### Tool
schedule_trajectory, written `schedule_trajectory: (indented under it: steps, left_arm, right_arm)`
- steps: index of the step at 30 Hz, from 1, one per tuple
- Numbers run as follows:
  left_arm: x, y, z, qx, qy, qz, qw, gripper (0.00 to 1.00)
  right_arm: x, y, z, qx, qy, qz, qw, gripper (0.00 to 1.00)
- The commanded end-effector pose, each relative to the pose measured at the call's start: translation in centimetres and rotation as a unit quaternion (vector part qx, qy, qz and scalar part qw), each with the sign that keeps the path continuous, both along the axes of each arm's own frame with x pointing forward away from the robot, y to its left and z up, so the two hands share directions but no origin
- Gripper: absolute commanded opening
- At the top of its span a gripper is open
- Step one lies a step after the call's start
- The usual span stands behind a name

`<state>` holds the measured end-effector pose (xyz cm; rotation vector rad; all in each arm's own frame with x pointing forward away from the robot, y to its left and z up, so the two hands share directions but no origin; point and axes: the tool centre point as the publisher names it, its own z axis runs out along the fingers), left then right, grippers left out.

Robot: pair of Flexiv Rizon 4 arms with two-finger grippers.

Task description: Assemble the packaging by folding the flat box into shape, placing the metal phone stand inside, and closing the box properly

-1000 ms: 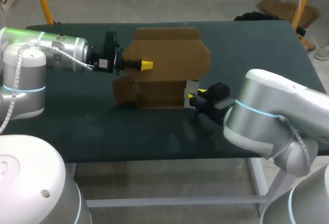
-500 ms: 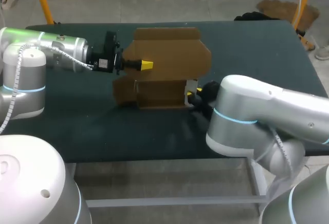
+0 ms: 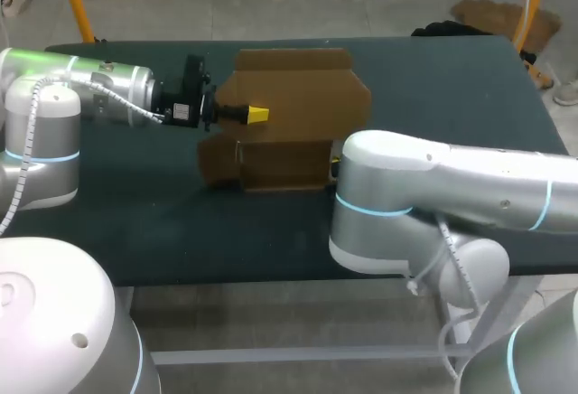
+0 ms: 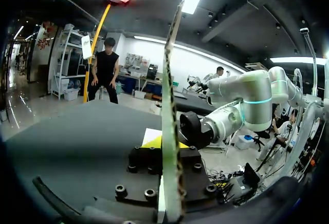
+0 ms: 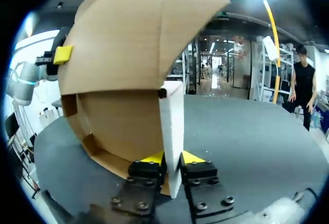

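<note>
A half-folded brown corrugated cardboard box (image 3: 289, 123) sits near the middle of the dark green table (image 3: 452, 87), its tall back panel with the lid rising behind an open front tray. The left gripper (image 3: 257, 115) comes in from the side and is clamped on that upright panel; the left wrist view shows the board edge-on, running straight between the yellow tips, with a finger on each face. This hold probably braces the back wall so the shape does not sag while the other end is worked. The right arm (image 3: 424, 177) reaches across low at the box's right end and hides most of its own tool from above. In its wrist view, the right gripper (image 5: 171, 158) is closing on a narrow pale flap (image 5: 172, 126) standing upright at the box's corner, apparently to swing that end piece inward and square the side. The metal phone stand does not show in any view, so packing and closing look some way off.
</note>
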<state>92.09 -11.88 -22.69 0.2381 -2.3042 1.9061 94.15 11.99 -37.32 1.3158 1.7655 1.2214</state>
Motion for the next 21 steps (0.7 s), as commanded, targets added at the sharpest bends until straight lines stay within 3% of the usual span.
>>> schedule_trajectory:
  steps: [1, 4, 6, 7, 16, 18, 19, 21]
  left_arm:
    - [-0.05, -0.05, -0.33, 0.0, 0.0, -0.001, 1.0, 0.0]
    - [-0.05, -0.05, -0.33, 0.0, 0.0, -0.001, 1.0, 0.0]
    - [-0.05, -0.05, -0.33, 0.0, 0.0, -0.001, 1.0, 0.0]
    - [-0.05, -0.05, -0.33, 0.0, 0.0, -0.001, 1.0, 0.0]
    - [-0.05, -0.05, -0.33, 0.0, 0.0, -0.001, 1.0, 0.01]
    - [-0.23, -0.07, -0.05, 0.007, -0.008, 0.002, 1.0, 0.49]
    - [-0.37, -0.15, 0.14, 0.017, -0.015, 0.007, 1.0, 1.0]
    - [-0.51, -0.25, 0.32, 0.025, -0.022, 0.013, 0.999, 1.0]
  right_arm:
    - [0.33, 0.68, -0.15, -0.101, -0.015, -0.238, 0.966, 0.18]
    - [0.43, 0.57, -0.25, -0.103, -0.01, -0.242, 0.965, 0.17]
    - [0.49, 0.5, -0.3, -0.103, -0.01, -0.242, 0.965, 0.09]
    - [0.51, 0.46, -0.32, -0.105, -0.007, -0.245, 0.964, 0.0]
    - [0.52, 0.19, -0.53, -0.104, -0.004, -0.242, 0.965, 0.0]
    - [0.5, 0.17, -0.53, -0.104, -0.005, -0.239, 0.966, 0.0]
    - [0.48, 0.14, -0.52, -0.104, -0.005, -0.235, 0.966, 0.0]
    - [0.45, 0.1, -0.52, -0.102, -0.006, -0.23, 0.968, 0.0]
